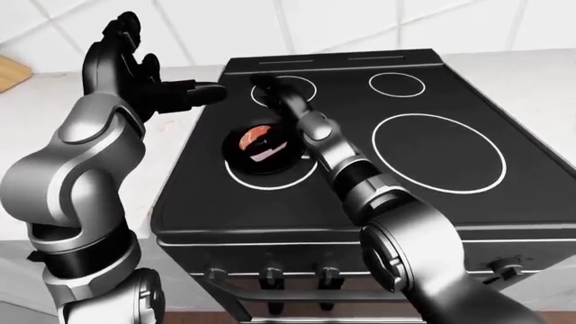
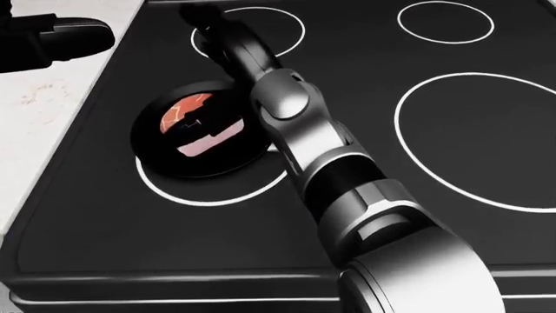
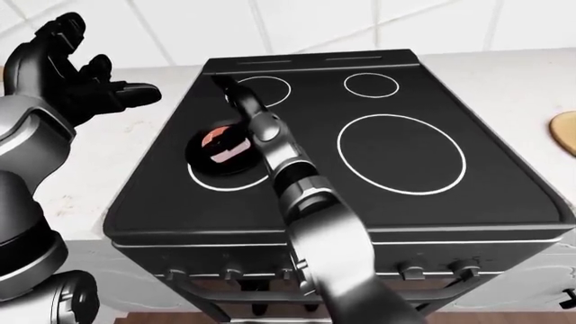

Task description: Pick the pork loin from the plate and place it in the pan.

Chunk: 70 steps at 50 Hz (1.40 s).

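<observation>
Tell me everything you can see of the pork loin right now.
The pork loin is a rounded, reddish-pink cut with pale marbling lines. It lies inside the small black pan, near its middle in the head view, on the stove's lower-left burner ring. A pale pink patch below it may be a reflection or another face; I cannot tell. Nothing grips it: the right hand is open above the pan, apart from it.
</observation>
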Tool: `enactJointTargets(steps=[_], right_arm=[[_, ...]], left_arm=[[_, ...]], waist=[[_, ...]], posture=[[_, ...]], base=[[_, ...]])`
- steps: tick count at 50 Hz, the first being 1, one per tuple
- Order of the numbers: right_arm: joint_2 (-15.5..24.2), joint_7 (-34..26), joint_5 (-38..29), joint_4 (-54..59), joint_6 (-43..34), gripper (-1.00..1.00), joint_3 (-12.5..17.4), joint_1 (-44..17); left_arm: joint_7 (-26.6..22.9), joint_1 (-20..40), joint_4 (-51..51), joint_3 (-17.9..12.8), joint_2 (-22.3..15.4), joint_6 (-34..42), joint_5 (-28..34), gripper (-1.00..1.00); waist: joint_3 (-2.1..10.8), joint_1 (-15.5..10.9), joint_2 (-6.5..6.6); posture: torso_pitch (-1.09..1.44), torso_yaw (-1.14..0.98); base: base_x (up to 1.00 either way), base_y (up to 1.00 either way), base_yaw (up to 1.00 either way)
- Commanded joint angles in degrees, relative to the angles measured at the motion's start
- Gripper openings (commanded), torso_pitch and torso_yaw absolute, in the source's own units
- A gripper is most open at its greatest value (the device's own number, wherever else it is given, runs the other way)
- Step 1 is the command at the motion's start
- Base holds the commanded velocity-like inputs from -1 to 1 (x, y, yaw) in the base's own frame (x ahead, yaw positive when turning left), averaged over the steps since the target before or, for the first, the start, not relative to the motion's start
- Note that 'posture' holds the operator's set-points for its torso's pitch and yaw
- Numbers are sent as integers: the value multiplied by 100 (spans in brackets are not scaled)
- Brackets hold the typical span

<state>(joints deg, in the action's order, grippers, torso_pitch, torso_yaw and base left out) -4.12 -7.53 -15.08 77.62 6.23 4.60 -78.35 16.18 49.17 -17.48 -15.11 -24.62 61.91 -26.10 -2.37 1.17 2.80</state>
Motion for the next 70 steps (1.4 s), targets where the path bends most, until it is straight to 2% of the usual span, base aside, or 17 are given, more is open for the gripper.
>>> enactJointTargets(steps=[1,7,14,21,29,37,48,61,67,70], right_arm=[[67,42,54,-266,125,100,30,-290],[130,56,100,-329,-125,100,16,-521],[355,221,554,-559,-828,100,187,-908],[804,324,721,-1280,-1867,100,-6,-1089],[1262,228,726,-3234,-3373,100,-180,-601],[1711,-166,467,-5505,-5001,100,-169,33],[2225,-787,17,-7616,-6439,100,-92,667],[2784,-1536,-497,-8838,-7277,100,15,1016],[2863,-1709,-741,-8973,-7177,100,13,1121],[2827,-1746,-791,-9050,-6989,100,105,1177]], left_arm=[[15,190,-142,-69,-80,-151,17,100],[17,242,-122,-54,-85,-137,26,100],[-43,325,11,42,-28,-284,88,100],[-55,622,170,183,53,-337,194,100],[-39,764,240,289,189,-432,316,100],[-106,878,630,364,315,-743,539,100],[-174,1005,1014,304,263,-1024,604,100],[-262,800,1249,294,215,-1593,735,100],[-302,777,1332,249,181,-1744,745,100],[-271,785,1416,199,174,-1917,732,100]], waist=[[178,6,34],[173,4,32],[159,-9,12],[141,-40,-44],[114,-69,-111],[92,-109,-185],[82,-115,-230],[80,-113,-248],[66,-103,-239],[67,-99,-241]], posture=[[0,0],[0,0],[0,0],[0,0],[0,0],[0,0],[0,0],[0,0],[0,0],[0,0]], base=[[0,0,0],[0,0,0],[0,0,0],[0,0,0],[0,0,0],[0,0,0],[0,0,0],[0,0,0],[0,0,0],[0,0,0]])
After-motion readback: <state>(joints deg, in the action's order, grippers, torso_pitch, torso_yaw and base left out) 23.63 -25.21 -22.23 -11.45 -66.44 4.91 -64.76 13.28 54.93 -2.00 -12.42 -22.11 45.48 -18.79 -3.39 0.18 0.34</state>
